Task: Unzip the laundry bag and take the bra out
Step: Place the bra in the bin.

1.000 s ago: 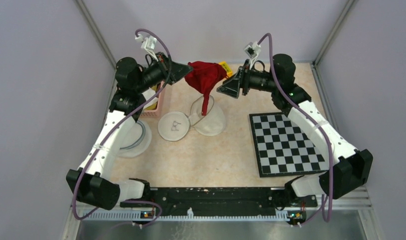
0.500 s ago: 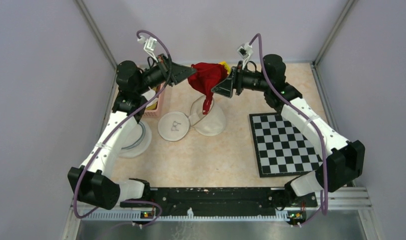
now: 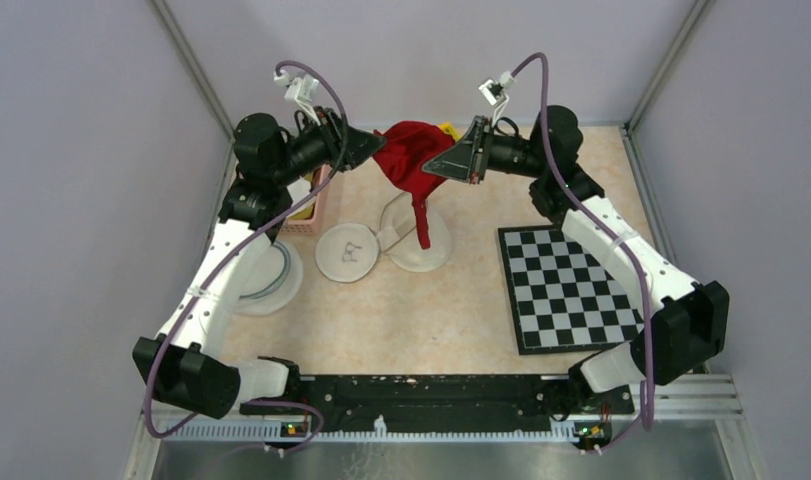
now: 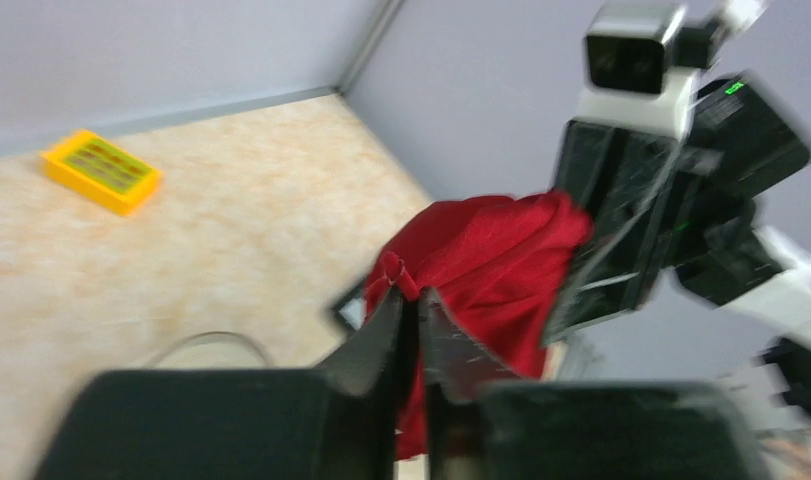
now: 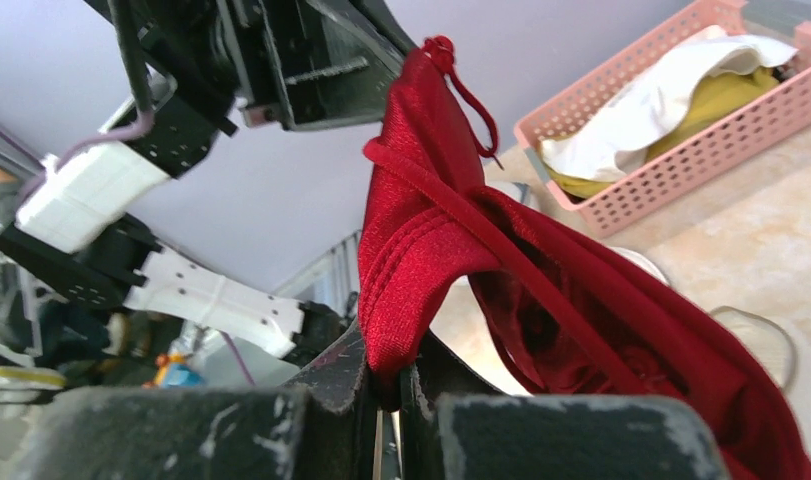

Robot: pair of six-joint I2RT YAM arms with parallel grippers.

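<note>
Top external: catches the red bra [image 3: 406,150] lifted clear of the surface [image 3: 451,310], bunched between the left pincer [image 3: 379,152] and the right pincer [image 3: 429,167] towards the far side, one strap dangling over the white laundry bag [image 3: 436,258] lying below. Right wrist: shows that pincer clenched on a fold of the red fabric, with a pink basket [image 5: 681,130] of cloths beyond. Left wrist, blurred: shows fingers [image 4: 378,335] a sliver apart and a strap loop sitting right at their tips; cannot tell whether gripped or released. Takes in also a checkerboard [image 3: 571,285] flat to the right, well apart from the bag
</note>
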